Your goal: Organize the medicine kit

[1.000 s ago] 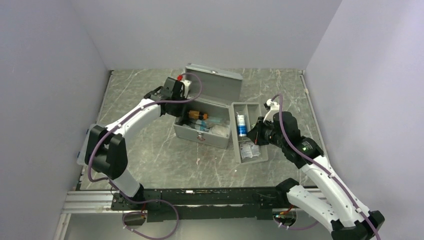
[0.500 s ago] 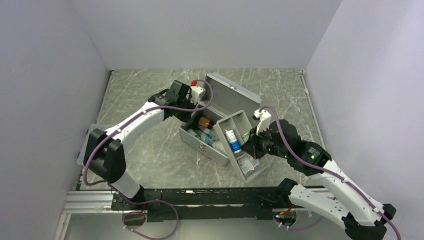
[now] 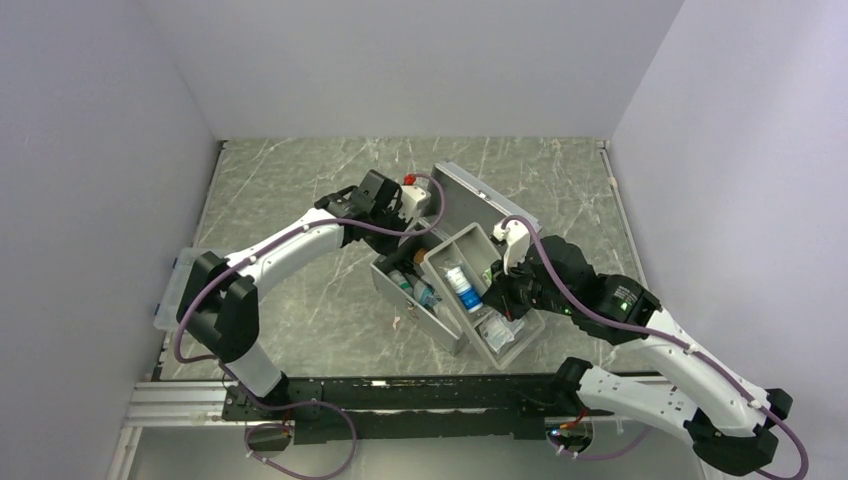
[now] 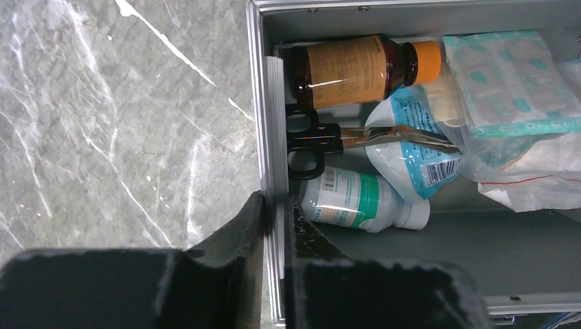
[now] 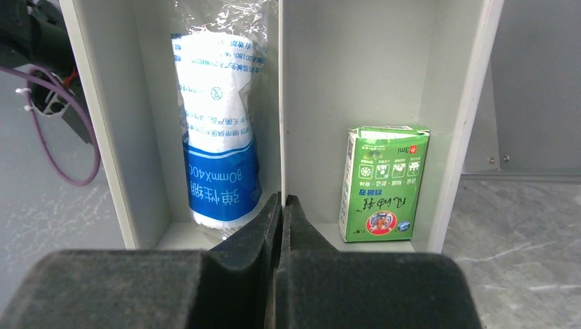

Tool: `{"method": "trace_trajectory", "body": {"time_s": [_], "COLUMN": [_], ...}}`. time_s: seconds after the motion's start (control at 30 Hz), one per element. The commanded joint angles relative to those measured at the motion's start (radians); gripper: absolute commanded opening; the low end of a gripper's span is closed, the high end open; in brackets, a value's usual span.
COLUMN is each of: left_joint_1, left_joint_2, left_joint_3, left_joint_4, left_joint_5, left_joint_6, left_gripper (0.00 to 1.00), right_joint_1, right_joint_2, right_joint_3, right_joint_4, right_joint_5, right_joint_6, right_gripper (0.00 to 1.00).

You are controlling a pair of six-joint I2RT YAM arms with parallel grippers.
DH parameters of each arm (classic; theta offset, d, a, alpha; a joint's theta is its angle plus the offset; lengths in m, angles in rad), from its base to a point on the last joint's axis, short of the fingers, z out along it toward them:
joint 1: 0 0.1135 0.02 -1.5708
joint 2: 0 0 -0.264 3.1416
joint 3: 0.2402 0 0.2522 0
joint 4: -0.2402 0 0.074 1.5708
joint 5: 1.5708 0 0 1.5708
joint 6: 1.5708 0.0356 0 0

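The medicine kit [image 3: 415,300] stands open and turned at an angle, its lid [image 3: 485,205] leaning back. My left gripper [image 3: 405,228] is shut on the kit's left wall [image 4: 273,123], one finger outside and one inside [image 4: 275,202]. Inside lie a brown bottle [image 4: 349,65], black scissors [image 4: 315,140], a white bottle [image 4: 356,202], a blue pouch [image 4: 418,147] and gauze packets [image 4: 507,82]. My right gripper [image 3: 497,287] is shut on the middle divider [image 5: 281,103] of the grey tray [image 3: 468,237], which overlaps the kit's right side. The tray holds a bandage roll [image 5: 219,137] and a green box [image 5: 384,185].
A clear plastic box [image 3: 172,292] sits at the table's left edge beside the left arm. Grey walls close in the marble table on three sides. A metal rail [image 3: 400,400] runs along the near edge.
The kit has swung clockwise and slid towards the near right with my left gripper on its wall. The tray has come up from beside the kit and now overlaps its right side.
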Motion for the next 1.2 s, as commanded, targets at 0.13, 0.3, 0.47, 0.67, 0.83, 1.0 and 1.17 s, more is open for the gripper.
{"method": "trace_trajectory", "body": {"time_s": [0.13,0.3,0.47,0.67,0.83,1.0,1.17], "left_joint_1": [-0.008,-0.008,-0.007,0.016,0.029,0.031,0.032], "left_joint_2": [-0.049,-0.147,-0.252,-0.307,-0.396,-0.506,-0.602], "left_joint_3": [0.008,-0.009,-0.014,0.104,0.086,-0.012,-0.088], "left_joint_4": [0.039,0.073,0.096,-0.087,-0.144,-0.131,-0.122], "left_joint_5": [-0.030,-0.078,-0.185,-0.516,-0.569,-0.565,-0.498], "left_joint_6": [0.014,-0.009,-0.056,-0.196,-0.232,-0.237,-0.265], "left_gripper": [0.39,0.52,0.69,0.92,0.99,0.99,0.99], "right_joint_1": [0.008,0.010,0.009,0.009,0.007,0.006,0.002], "right_joint_2": [0.020,0.051,0.100,0.205,0.322,0.433,0.542], "right_joint_3": [0.091,0.120,0.158,0.209,0.248,0.302,0.337], "right_joint_4": [-0.016,-0.021,-0.022,-0.011,0.052,0.101,0.135], "right_joint_5": [0.043,0.035,0.034,0.100,0.077,0.091,0.073], "right_joint_6": [-0.050,-0.074,-0.108,-0.171,-0.246,-0.279,-0.317], "right_gripper": [0.00,0.00,0.00,0.00,0.00,0.00,0.00]}}
